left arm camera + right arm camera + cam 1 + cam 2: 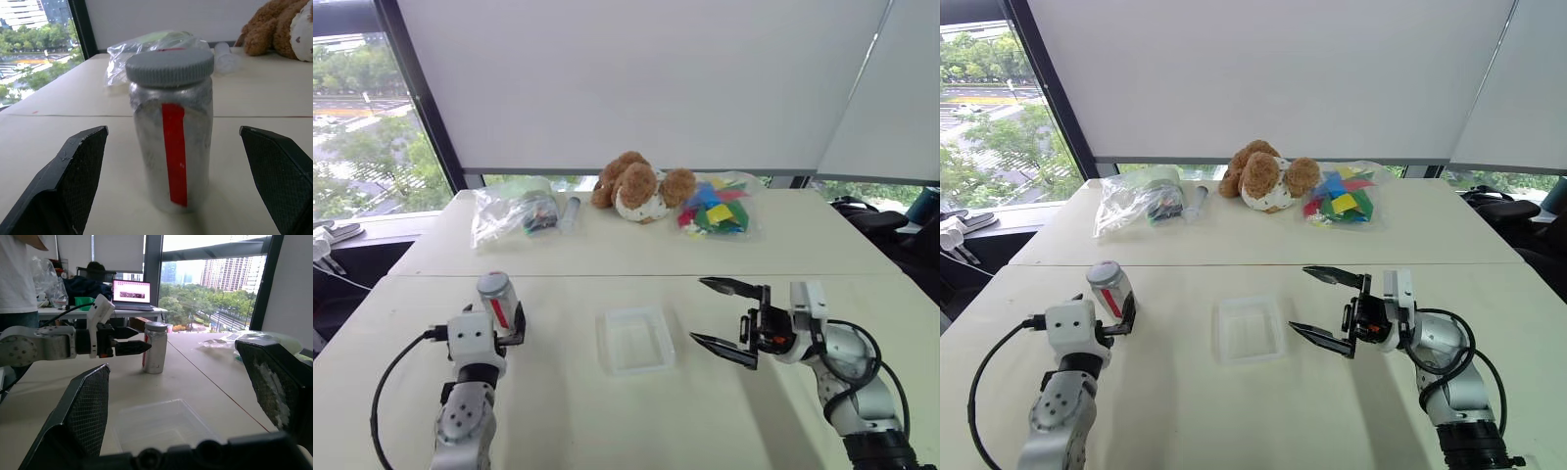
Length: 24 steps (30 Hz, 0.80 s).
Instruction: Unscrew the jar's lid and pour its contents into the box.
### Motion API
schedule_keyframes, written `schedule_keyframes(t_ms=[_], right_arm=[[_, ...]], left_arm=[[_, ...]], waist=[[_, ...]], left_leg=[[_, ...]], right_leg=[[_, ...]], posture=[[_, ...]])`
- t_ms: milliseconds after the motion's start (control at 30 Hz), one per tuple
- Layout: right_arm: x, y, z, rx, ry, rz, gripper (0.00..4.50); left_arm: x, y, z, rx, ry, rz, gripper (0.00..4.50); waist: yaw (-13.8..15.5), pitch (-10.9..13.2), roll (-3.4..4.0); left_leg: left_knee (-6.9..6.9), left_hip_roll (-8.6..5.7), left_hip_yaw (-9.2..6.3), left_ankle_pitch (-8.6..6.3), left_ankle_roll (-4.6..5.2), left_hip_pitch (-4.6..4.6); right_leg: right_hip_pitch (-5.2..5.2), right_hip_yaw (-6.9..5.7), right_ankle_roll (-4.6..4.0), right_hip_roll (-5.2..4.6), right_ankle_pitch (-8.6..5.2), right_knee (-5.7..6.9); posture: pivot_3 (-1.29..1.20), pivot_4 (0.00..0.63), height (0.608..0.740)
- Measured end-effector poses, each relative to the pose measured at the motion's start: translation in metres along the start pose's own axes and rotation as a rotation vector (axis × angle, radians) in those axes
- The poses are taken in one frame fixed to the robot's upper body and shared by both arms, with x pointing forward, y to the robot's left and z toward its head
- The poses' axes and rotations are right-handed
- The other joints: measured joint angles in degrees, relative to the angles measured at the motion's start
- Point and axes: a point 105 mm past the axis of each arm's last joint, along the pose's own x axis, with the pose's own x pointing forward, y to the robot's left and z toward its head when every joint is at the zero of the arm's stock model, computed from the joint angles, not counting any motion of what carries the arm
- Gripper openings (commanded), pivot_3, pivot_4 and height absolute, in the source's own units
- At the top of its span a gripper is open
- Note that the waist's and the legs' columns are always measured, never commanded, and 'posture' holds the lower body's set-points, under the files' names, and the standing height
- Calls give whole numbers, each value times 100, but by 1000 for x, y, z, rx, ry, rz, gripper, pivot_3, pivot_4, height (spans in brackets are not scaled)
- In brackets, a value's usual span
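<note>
The small silvery-grey cylindrical jar with its red stripe stood upright on the pale desk, its round grey ribbed screw lid on top. The left gripper sat right at the jar, its two black jaws spread wide with the jar between them, neither visibly touching it. To the right of the jar, apart from it, the shallow clear plastic rectangular box lay flat on the desk. Right of the box, the right gripper hung above the desk pointing toward the jar, jaws wide apart and holding nothing. At the desk's far edge lay a brown teddy bear, a clear bag of colourful blocks and another clear plastic bag.
</note>
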Motion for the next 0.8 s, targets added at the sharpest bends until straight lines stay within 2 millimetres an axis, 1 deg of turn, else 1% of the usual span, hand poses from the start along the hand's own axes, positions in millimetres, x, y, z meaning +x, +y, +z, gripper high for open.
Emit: schedule_keyframes(t_ms=[167,300,400,467,500,533,567,600,700,800], right_arm=[[-1,3,0,2,4,-16,4500],[-1,3,0,0,10,-32,4500],[-1,2,0,-1,10,-40,4500],[-1,3,-1,1,14,-44,4500],[-2,3,-2,2,18,-46,4500],[-2,3,-2,2,21,-47,4500],[-2,3,-2,3,22,-47,4500],[-2,3,-2,3,22,-49,4500],[-2,2,-2,3,22,-55,4500],[-2,2,-2,3,22,-64,4500]], left_arm=[[12,1,-3,18,15,-2,4455],[22,0,-11,16,43,-7,4455],[30,-1,-13,21,42,-14,4455],[35,-1,-14,26,35,-21,3922],[37,-1,-15,27,36,-25,3565],[38,-2,-16,27,37,-30,3103],[39,-3,-17,27,38,-32,2548],[39,-4,-17,24,35,-37,2172],[38,-5,-17,21,34,-39,2164],[32,-4,-16,6,22,-61,2164]], waist=[[4,0,0],[8,0,0],[6,0,0],[6,0,0],[6,0,0],[5,0,0],[4,0,0],[0,0,0],[-1,0,0],[-5,0,0]], left_leg=[[0,1,0,2,-4,0],[0,-1,-1,5,-9,0],[0,-2,-1,6,-9,0],[0,-4,-1,6,-9,1],[0,-5,-1,6,-10,1],[0,-5,0,6,-10,1],[0,-5,0,6,-10,1],[0,-4,0,6,-10,1],[-1,-4,0,6,-10,1],[-1,-1,0,6,-10,1]], right_leg=[[0,1,2,0,2,0],[0,1,4,-1,4,1],[1,1,8,-1,7,1],[1,1,10,-1,8,1],[1,1,11,-1,9,1],[1,1,11,-1,9,1],[0,1,13,-1,10,1],[0,2,13,-1,10,1],[0,2,13,-1,11,2],[-1,3,13,-2,12,2]], posture=[[0,150,740],[0,150,740],[0,150,740],[0,150,740],[0,150,740],[0,150,740],[0,150,740],[0,150,740],[0,150,740],[0,150,740]])
